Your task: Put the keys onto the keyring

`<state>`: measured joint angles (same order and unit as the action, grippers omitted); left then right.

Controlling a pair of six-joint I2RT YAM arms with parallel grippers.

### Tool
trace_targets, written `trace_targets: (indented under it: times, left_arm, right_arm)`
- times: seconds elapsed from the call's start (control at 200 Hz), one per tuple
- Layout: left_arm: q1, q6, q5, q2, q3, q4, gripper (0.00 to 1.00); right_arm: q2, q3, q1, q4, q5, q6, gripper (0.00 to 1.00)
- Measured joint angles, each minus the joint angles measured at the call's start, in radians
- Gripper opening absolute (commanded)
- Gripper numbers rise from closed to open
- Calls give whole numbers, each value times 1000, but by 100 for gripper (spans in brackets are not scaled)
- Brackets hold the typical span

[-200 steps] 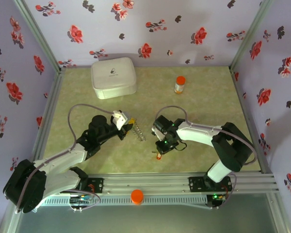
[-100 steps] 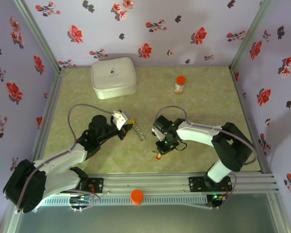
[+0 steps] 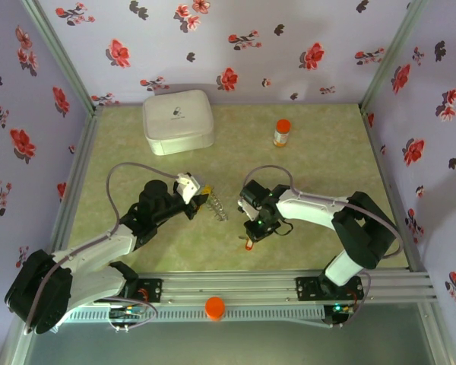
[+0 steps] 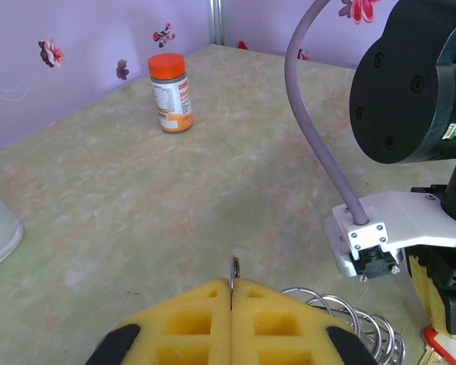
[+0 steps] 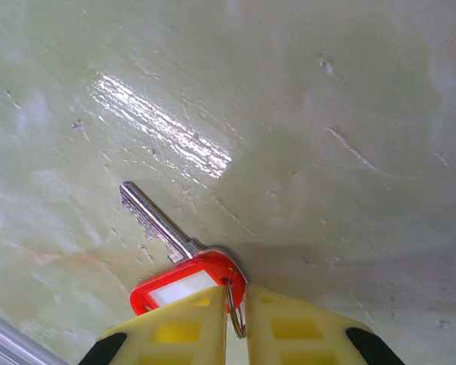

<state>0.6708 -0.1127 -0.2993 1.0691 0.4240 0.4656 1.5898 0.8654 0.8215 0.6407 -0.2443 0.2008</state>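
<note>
We've got the left gripper (image 4: 230, 293) squeezed tight together on the keyring (image 4: 357, 323). The right gripper (image 5: 238, 306) pinches the red key (image 5: 184, 285) by its little loop, blade pointing to 10 o'clock.

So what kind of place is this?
Probably a robot practice booth: flowery walls on a metal frame, and a left arm and right arm bolted at the table edge.

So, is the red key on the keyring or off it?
Off. The red key is pinched by its small loop in the jaws of the right gripper; the keyring is apart, at the left gripper.
</note>
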Motion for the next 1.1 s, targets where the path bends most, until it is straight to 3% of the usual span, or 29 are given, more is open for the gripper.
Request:
trace_targets:
  times: [0.225, 0.47, 0.93, 1.1]
  left_arm:
    - [0, 0, 0, -3, 0, -11, 0]
    - [0, -4, 0, -21, 8, -36, 0]
    - [6, -29, -54, -100, 198, -256, 0]
    - [8, -29, -62, -98, 211, -304, 0]
  right_arm:
    - [1, 3, 0, 6, 0, -2, 0]
    - [-32, 16, 1, 32, 21, -11, 0]
    - [-415, 51, 43, 0, 162, -132, 0]
    - [-341, 56, 49, 10, 186, -123, 0]
